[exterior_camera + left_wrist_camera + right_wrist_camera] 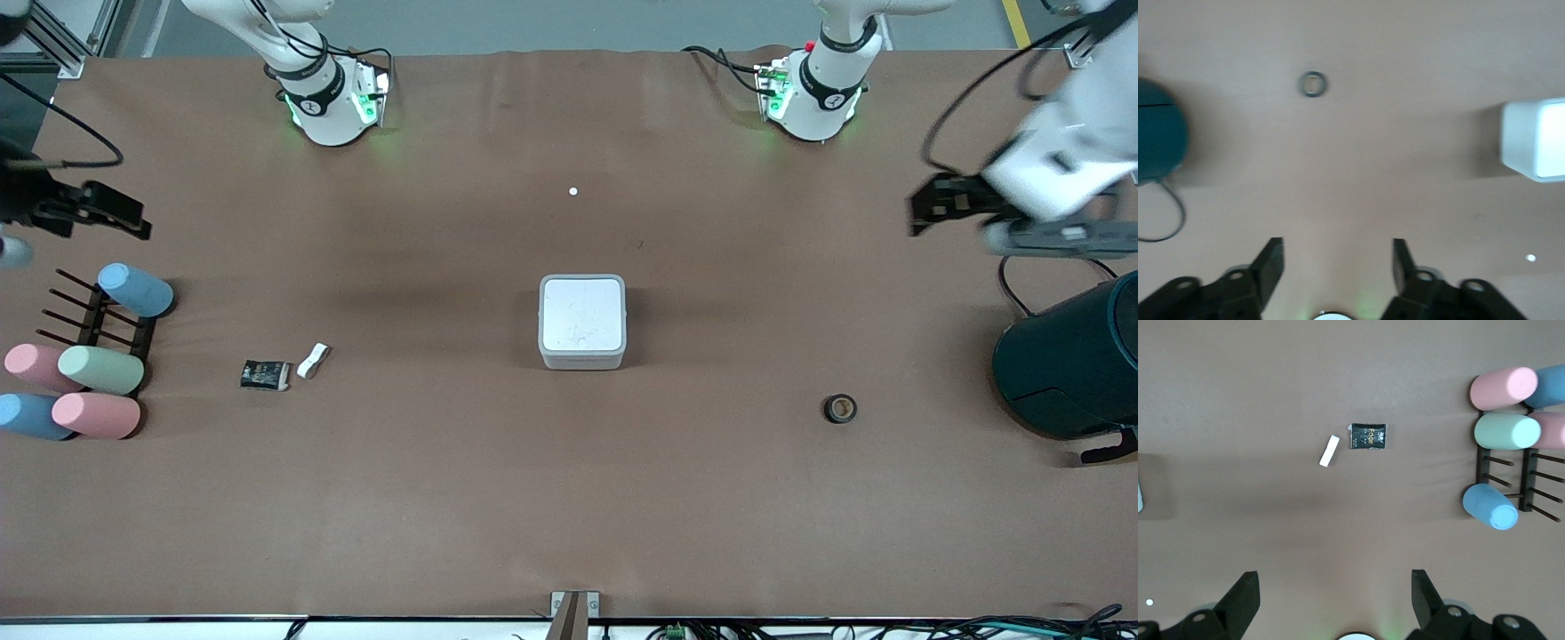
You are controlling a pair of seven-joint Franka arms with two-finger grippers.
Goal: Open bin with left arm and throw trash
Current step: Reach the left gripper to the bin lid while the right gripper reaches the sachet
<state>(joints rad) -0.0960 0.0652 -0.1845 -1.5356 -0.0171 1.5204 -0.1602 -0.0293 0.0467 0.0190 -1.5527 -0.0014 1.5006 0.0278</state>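
Observation:
The bin [582, 320], a small white-grey box, sits mid-table with its lid shut; it also shows in the left wrist view [1535, 140]. A black snack packet [265, 374] and a white wrapper piece [312, 360] lie side by side toward the right arm's end, also in the right wrist view as packet [1369, 436] and wrapper [1329, 451]. A black tape ring [840, 409] lies toward the left arm's end, also in the left wrist view [1313, 84]. My left gripper [925, 213] [1338, 243] hangs open and empty above the table near the teal container. My right gripper [124, 218] [1335, 577] hangs open and empty over the table near the cylinder rack.
A large dark teal round container [1076, 364] stands at the left arm's end, with a cable beside it. Several pastel cylinders on a black rack [107, 329] lie at the right arm's end. A tiny white dot [573, 191] marks the table between the bases.

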